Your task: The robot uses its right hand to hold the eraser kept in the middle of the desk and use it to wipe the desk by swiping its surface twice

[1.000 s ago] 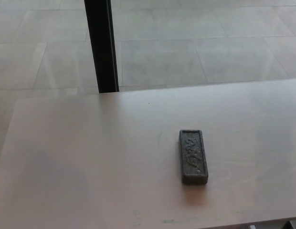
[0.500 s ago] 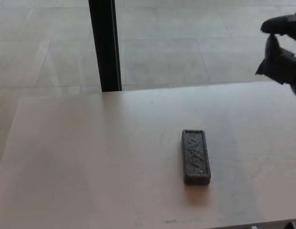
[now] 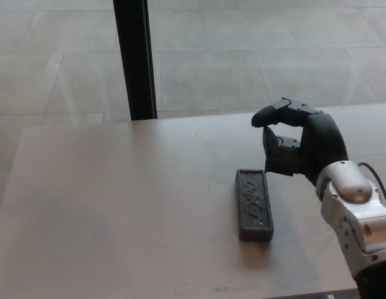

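Note:
A dark grey rectangular eraser (image 3: 253, 204) lies flat on the pale desk (image 3: 118, 205), a little right of the middle, its long side running toward me. My right hand (image 3: 297, 143) hovers just behind and to the right of the eraser's far end. It is closed, its fingers curled with the tips meeting the thumb and nothing between them. Its white forearm (image 3: 358, 218) comes in from the lower right. My left hand does not show.
A black vertical post (image 3: 136, 59) stands behind the desk's far edge, left of centre. Tiled floor (image 3: 243, 56) lies beyond the desk. The desk's front edge runs along the bottom of the picture.
My right hand has come in from the upper right and moved down and left to just behind the eraser. The eraser has not moved.

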You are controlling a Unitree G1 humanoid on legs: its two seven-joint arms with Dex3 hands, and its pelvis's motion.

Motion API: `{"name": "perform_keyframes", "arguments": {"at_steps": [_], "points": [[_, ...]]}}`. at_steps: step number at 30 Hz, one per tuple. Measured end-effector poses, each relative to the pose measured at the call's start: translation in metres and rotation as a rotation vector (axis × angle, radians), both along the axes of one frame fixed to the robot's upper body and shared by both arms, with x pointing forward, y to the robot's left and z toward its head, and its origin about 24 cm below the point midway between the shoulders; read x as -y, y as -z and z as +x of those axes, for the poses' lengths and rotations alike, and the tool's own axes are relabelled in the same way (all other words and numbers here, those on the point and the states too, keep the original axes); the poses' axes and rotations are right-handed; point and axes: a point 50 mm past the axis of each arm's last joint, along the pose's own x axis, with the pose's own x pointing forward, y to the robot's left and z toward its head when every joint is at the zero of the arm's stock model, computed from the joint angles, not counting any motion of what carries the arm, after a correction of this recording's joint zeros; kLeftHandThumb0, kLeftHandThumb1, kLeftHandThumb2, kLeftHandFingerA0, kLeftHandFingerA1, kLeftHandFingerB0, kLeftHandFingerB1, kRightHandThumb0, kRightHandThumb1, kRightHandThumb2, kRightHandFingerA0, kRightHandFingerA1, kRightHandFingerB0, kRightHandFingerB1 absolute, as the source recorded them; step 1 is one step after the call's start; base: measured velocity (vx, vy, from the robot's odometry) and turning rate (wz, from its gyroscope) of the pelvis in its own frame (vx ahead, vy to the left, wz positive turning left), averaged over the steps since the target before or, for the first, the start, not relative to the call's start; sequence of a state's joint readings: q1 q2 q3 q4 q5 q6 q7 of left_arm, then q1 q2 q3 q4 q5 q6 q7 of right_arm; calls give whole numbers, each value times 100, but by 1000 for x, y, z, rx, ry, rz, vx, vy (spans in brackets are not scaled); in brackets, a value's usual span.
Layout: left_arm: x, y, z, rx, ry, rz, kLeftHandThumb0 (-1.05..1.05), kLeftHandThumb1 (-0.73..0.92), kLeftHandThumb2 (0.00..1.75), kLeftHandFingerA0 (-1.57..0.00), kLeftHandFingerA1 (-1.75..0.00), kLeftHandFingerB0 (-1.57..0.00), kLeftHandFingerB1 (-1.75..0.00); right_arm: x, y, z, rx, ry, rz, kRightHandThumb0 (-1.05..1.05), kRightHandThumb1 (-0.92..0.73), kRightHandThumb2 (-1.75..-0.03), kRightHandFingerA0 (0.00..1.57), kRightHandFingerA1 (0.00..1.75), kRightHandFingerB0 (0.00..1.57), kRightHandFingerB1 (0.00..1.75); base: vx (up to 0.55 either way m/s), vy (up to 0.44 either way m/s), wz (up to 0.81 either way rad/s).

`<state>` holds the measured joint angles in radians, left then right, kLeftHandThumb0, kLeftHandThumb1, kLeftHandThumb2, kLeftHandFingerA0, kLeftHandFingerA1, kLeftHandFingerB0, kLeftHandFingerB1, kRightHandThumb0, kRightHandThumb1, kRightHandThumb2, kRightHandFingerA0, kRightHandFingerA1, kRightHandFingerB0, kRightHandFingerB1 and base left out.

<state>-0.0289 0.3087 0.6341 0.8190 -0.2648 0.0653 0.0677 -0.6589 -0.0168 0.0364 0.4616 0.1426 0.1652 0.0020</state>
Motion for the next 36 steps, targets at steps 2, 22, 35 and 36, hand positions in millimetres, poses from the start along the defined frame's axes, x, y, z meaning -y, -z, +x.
{"name": "perform_keyframes", "arguments": {"at_steps": [2,22,35,36], "points": [[1,1,0,-6,2,-2,-67,81,67,-32,-84,-32,-70,-6,5,0,-14,-13,-2,-20,-46,-131,99,175,75,165,0,0,0],[3,3,0,-7,14,-14,-69,82,67,-32,-81,-34,-68,-22,62,-17,-126,-73,-130,-23,-40,-139,104,175,82,169,0,0,0],[4,-1,6,9,31,-1,-68,85,62,-37,-99,-38,-80,-23,75,-23,-101,-74,-214,-23,-43,-136,100,175,81,166,0,0,0],[4,-1,6,9,34,0,-69,85,62,-37,-97,-38,-77,-22,76,-23,-99,-76,-222,-23,-44,-135,99,175,82,166,0,0,0]]}}
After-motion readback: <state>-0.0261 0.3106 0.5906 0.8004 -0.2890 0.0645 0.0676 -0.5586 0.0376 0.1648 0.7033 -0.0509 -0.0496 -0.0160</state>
